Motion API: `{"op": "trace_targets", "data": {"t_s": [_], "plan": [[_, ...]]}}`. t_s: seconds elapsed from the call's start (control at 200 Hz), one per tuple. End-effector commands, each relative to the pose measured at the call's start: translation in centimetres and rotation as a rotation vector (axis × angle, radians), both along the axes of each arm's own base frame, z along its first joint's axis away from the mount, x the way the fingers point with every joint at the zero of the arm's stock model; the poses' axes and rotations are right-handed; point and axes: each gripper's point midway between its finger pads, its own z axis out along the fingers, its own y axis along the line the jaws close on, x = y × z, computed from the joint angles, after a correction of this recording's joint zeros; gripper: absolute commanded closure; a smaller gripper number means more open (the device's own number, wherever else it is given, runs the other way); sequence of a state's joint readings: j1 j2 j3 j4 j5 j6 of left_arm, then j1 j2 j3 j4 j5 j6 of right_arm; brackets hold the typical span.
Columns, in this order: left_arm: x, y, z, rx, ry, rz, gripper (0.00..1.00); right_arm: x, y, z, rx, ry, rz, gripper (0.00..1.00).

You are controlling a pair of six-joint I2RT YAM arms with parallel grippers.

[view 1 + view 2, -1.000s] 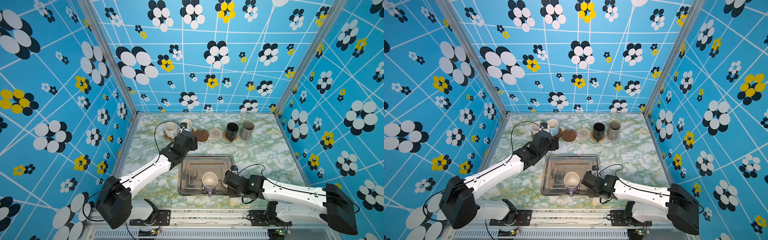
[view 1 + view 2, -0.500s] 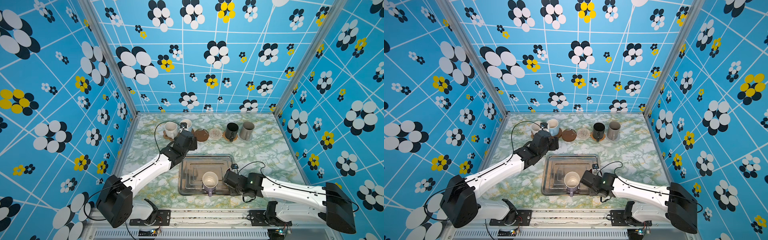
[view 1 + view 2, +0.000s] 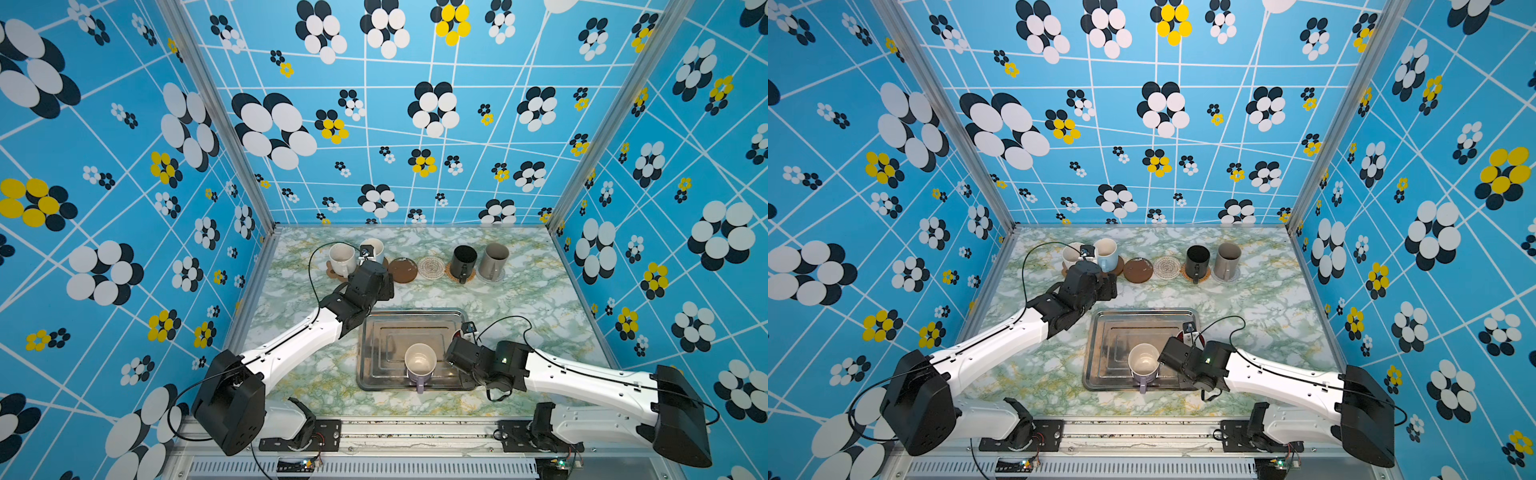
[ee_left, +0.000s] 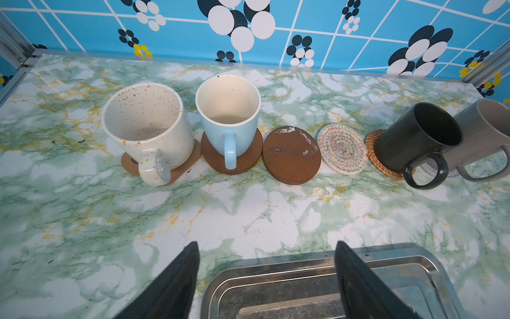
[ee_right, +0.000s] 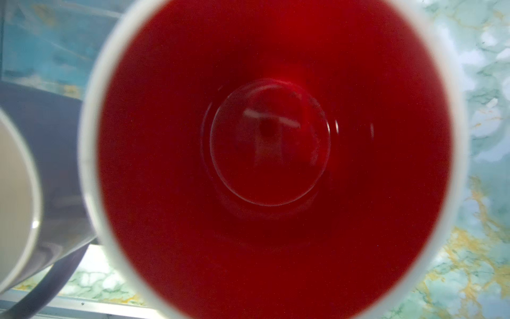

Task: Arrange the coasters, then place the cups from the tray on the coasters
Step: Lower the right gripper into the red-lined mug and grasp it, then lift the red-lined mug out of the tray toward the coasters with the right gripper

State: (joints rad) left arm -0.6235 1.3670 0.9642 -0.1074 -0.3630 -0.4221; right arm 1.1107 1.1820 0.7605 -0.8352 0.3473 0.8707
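My left gripper [image 4: 266, 248] [image 3: 376, 282] hangs open and empty over the tray's [image 4: 248, 265] [image 3: 386, 332] far left corner. It faces the row of coasters. A speckled cup [image 4: 146, 124] stands on the paw coaster [image 4: 187, 163], and a light blue cup [image 4: 229, 121] on a brown disc [image 4: 242, 163]. The second brown disc [image 4: 291, 154] and the crochet round [image 4: 342, 149] are bare. The black cup [image 4: 416, 138] and grey-beige cup [image 4: 485, 132] stand on theirs. My right gripper [image 3: 455, 349] is at the tray's right side, shut on the white red-inside cup [image 5: 276, 138], which hides its fingers. The lilac cup [image 3: 420, 365] [image 5: 55, 165] stands beside it.
Patterned blue walls with aluminium posts [image 3: 257, 208] close the table in at the left, back and right. A black cable [image 3: 311, 266] loops above the left wrist and another [image 3: 511, 322] above the right arm. The marble tabletop [image 3: 519, 299] lies between the tray and the coaster row.
The right gripper has risen slightly and shifted a little toward the back over the tray's right side. The left arm has stayed put.
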Motion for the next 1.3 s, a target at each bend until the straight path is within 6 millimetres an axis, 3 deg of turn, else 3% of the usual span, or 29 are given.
{"op": "trace_targets", "data": {"t_s": [0.0, 0.575, 0.84, 1.295], "plan": [[0.6, -0.1, 0.2, -0.002, 0.001, 0.004, 0.22, 1.5, 0.4, 2.0, -0.007, -0.085, 0.01, 1.0], [0.8, 0.6, -0.1, -0.002, 0.01, 0.021, 0.22, 4.9, 2.7, 5.3, 0.024, -0.165, 0.086, 1.0], [1.1, 0.9, -0.4, 0.001, 0.017, 0.028, 0.22, 8.0, 4.3, 7.0, 0.068, -0.189, 0.125, 1.0], [1.2, 1.6, -0.5, -0.004, 0.016, 0.044, 0.22, 14.6, 6.2, 7.8, 0.056, -0.183, 0.17, 1.0]]}}
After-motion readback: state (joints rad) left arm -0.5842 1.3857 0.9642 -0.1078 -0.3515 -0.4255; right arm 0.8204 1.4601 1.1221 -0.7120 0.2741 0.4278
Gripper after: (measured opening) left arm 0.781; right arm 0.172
